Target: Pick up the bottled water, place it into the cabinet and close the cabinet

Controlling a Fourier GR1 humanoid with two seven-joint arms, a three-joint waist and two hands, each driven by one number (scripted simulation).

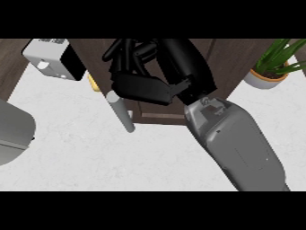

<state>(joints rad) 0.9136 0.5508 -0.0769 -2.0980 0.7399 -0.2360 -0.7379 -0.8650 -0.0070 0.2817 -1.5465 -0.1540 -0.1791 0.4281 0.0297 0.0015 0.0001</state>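
So the right hand [138, 85] is up against the dark cabinet [215, 63], fingers curled but I can't tell around what, and the bottle itself isn't visible, only the grey handle [120, 113] slanting just left of that hand.

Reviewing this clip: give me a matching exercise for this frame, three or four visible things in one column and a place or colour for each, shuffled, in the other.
Things:
1. potted plant
2. white box
3. grey bar handle
4. right hand

Places or colours:
A. upper left, on the counter's edge
B. black, up at the dark wood cabinet front
C. upper right, green leaves in a white pot
D. slanting, just left of the grey forearm

Pairs: 1-C, 2-A, 3-D, 4-B
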